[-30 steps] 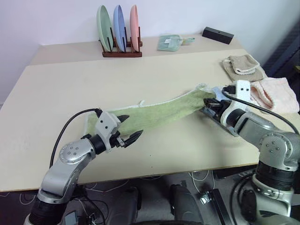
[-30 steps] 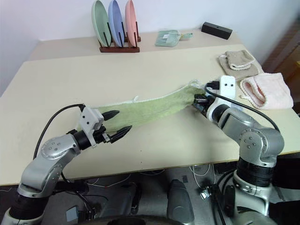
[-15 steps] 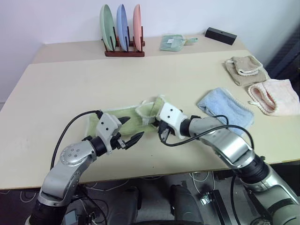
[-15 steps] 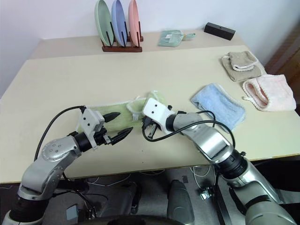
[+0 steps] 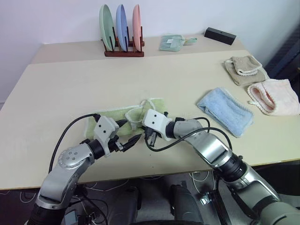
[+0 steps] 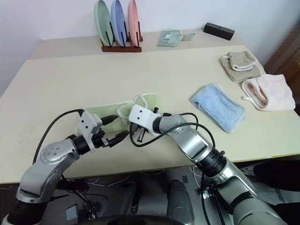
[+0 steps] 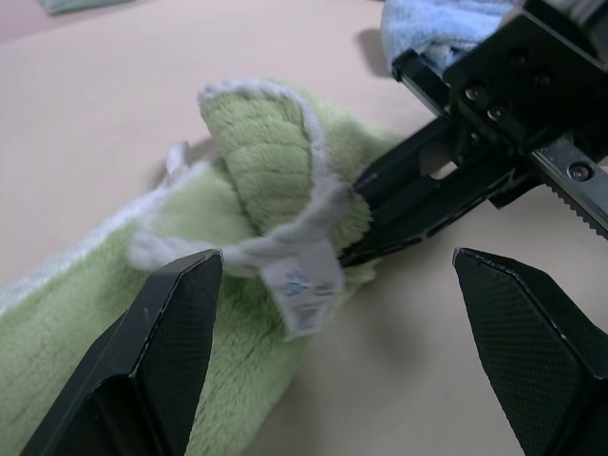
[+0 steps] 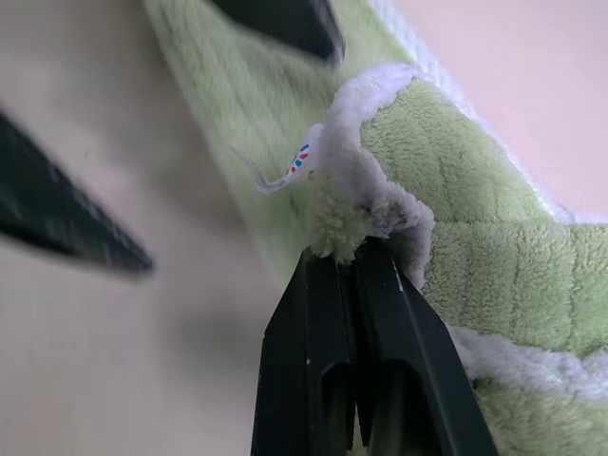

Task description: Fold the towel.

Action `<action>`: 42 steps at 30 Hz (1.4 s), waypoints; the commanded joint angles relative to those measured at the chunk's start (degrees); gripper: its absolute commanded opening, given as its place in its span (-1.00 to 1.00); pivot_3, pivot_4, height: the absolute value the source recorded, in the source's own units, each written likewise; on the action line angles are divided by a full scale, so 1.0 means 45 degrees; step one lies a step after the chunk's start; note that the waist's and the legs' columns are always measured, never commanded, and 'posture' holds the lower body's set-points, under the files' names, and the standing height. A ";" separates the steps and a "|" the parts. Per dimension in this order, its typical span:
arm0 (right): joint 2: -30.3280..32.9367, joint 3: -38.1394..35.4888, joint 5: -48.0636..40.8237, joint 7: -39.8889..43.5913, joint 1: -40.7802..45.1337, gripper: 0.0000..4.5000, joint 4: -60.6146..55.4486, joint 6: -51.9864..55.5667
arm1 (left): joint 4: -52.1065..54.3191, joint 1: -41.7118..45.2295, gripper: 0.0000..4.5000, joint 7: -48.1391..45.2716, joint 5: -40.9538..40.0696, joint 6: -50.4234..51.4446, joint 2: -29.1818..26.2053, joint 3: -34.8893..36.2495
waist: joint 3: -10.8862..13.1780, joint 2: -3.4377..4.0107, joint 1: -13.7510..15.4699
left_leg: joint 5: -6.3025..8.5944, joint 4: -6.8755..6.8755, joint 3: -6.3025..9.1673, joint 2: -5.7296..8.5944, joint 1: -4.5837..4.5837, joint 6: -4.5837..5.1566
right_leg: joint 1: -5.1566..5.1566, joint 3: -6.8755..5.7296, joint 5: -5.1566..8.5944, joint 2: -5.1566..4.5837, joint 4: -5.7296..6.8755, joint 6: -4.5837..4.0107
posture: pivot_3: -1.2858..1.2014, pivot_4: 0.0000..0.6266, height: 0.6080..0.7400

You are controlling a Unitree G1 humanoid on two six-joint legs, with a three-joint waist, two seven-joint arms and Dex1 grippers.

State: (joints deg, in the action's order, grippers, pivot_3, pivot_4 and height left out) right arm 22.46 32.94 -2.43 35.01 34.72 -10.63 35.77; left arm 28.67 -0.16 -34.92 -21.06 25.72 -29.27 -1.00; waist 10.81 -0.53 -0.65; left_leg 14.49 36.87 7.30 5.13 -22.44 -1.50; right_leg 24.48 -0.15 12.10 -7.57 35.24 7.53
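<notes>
The right gripper (image 5: 149,136), mid-frame, is pinching the towel (image 5: 123,115) corner to double it over, while the left gripper (image 5: 129,133) is waiting wide open beside it.

Right gripper (image 5: 148,137) swung from far right of the table across to the middle, now just beside the left gripper (image 5: 129,133), jaws clamped on the light green towel's (image 5: 123,116) corner. Towel no longer stretched out long toward the right; carried end doubled back over the near half, bunched. Light blue towel (image 5: 225,110) uncovered, formerly hidden behind the right arm.
</notes>
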 commanded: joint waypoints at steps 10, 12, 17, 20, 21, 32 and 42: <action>0.0717 -0.3176 -0.2329 0.2215 -0.0961 0.47 -0.2743 -0.0377 | 0.0834 -0.0317 0.77 0.0375 -0.0579 0.0057 0.0111 0.0973 | 0.0000 0.0000 0.0028 | 0.0001 -0.0001 0.0012 -0.0006 -0.0003 0.0000 | -0.0001 -0.0001 0.0000 -0.0002 -0.0001 0.0001 | 0.03 -0.52 0.96; 0.0748 -0.4245 -0.3502 0.2420 -0.1157 0.15 -0.3292 0.0216 | 0.0807 -0.0311 0.77 0.0590 -0.0839 0.0189 0.0126 0.1513 | 0.0000 0.0000 0.0019 | 0.0001 -0.0001 0.0013 -0.0009 -0.0002 0.0001 | -0.0004 -0.0001 0.0001 -0.0003 -0.0002 0.0002 | 0.03 -0.52 0.96; 0.0721 -0.4938 -0.3096 0.1309 -0.0812 -0.86 -0.2133 0.0672 | 0.0594 -0.0671 0.77 0.0798 -0.1166 0.0306 -0.0096 0.2809 | 0.0000 0.0000 -0.0031 | 0.0001 -0.0007 0.0009 -0.0011 0.0006 0.0001 | -0.0002 -0.0002 0.0001 0.0005 0.0003 0.0000 | 0.03 -0.52 0.96; 0.0575 -0.4229 -0.1871 0.0731 -0.0563 -0.98 -0.0656 -0.0414 | 0.0464 -0.0983 0.77 0.0951 -0.1385 0.0369 0.0002 0.3372 | 0.0000 0.0001 -0.0009 | 0.0001 -0.0007 -0.0001 -0.0007 0.0006 0.0001 | -0.0001 -0.0001 0.0001 0.0001 0.0001 0.0000 | 0.03 -0.52 0.96; 0.0434 -0.3859 -0.1341 0.0557 -0.0454 -0.98 0.0020 -0.1090 | 0.0384 -0.1136 0.77 0.1096 -0.1564 0.0459 0.0161 0.3599 | 0.0000 0.0001 -0.0011 | 0.0001 -0.0007 -0.0004 -0.0005 0.0005 0.0000 | 0.0000 -0.0001 0.0001 -0.0001 0.0001 0.0000 | 0.03 -0.52 0.96; -0.1302 -0.2554 0.0414 0.0474 -0.0310 -0.98 0.5268 -0.3738 | 0.1463 -0.3340 0.77 0.2403 -0.2412 0.1060 0.1584 0.3869 | -0.0002 -0.0001 -0.0005 | -0.0001 -0.0011 -0.0001 -0.0004 0.0005 -0.0003 | -0.0003 0.0003 -0.0001 -0.0007 -0.0007 -0.0003 | 0.03 -0.52 0.96; -0.0763 -0.4052 -0.0069 0.1182 0.0646 -0.20 0.3961 -0.4895 | 0.2620 -0.4689 1.00 0.5716 -0.6253 0.3252 0.3813 0.5012 | -0.0001 -0.0005 0.0004 | 0.0001 -0.0008 0.0014 -0.0012 0.0005 -0.0004 | -0.0006 0.0001 0.0002 -0.0008 -0.0002 -0.0005 | 0.03 -0.52 0.96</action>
State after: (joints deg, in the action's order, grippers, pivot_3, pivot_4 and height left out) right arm 18.44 16.63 -1.98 39.16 35.04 11.00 16.53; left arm 37.78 -21.05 -12.10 -44.60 38.57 -12.71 19.97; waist 10.80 -0.56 -0.63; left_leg 14.49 36.83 7.36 5.08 -22.42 -1.52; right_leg 24.45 -0.14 12.11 -7.60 35.23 7.50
